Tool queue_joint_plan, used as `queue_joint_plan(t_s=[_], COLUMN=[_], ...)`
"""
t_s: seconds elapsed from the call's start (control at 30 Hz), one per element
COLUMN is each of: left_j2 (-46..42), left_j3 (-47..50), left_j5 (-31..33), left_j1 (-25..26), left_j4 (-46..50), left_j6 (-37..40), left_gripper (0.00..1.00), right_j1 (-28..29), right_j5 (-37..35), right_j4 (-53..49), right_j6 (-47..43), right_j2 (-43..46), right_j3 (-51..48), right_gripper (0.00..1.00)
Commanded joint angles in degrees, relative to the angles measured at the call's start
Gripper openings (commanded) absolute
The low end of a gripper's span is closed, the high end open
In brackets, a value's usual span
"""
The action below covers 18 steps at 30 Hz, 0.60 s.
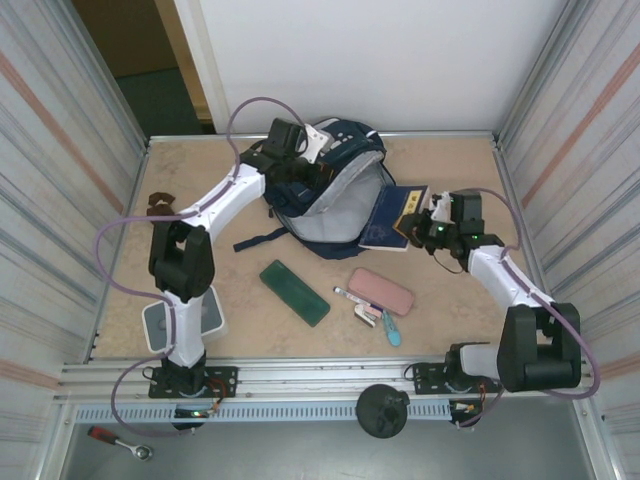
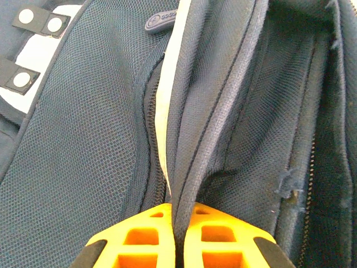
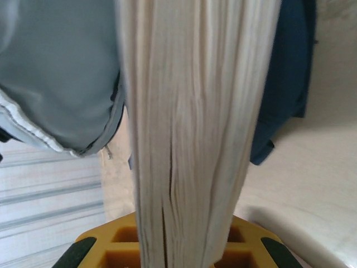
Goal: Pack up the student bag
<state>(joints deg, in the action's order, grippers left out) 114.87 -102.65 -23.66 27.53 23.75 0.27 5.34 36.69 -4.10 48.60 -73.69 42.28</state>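
The student bag (image 1: 335, 195), navy with grey lining, lies open at the back middle of the table. My left gripper (image 1: 298, 168) is at its upper left rim. In the left wrist view my left gripper (image 2: 179, 226) is shut on the bag's navy zipper edge (image 2: 206, 111), pinched between the yellow fingers. My right gripper (image 1: 428, 228) is shut on a dark-blue book (image 1: 395, 215) that leans at the bag's right side. In the right wrist view the book's pale page edge (image 3: 195, 111) stands upright in my right gripper (image 3: 184, 248), with the bag's grey lining (image 3: 56, 72) to the left.
In front of the bag lie a green case (image 1: 294, 291), a pink pouch (image 1: 381, 290), some pens (image 1: 366, 308) and a light-blue pen (image 1: 391, 328). A small brown object (image 1: 160, 203) sits at the left edge. Corrugated walls close both sides.
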Motion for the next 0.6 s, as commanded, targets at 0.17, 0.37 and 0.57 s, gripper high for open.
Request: queue_joint_plan(t_s=[0.17,0.37,0.57], left_j2=[-2.39,-1.87,-0.88], left_j3=[-5.76,-7.57,-8.10], left_j5=[-10.21,-13.99,-16.90], left_j1=[-2.17,-3.42,-5.47], left_j4=[-4.92,-7.22,-8.76], left_j6=[-5.79,-9.38,-11.38], left_gripper=[0.00,0.00,0.00], right_j1=[10.01,14.05,17.16], right_j5=[-18.24,-22.40,-25.11], right_j4=[17.35,25.98,29.61], right_j6=[15.08,21.53,24.56], right_j2=[-8.71,-20.23,-33.22], right_j3=[5.25,12.58,23.35], right_gripper=[0.01,0.01,0.02])
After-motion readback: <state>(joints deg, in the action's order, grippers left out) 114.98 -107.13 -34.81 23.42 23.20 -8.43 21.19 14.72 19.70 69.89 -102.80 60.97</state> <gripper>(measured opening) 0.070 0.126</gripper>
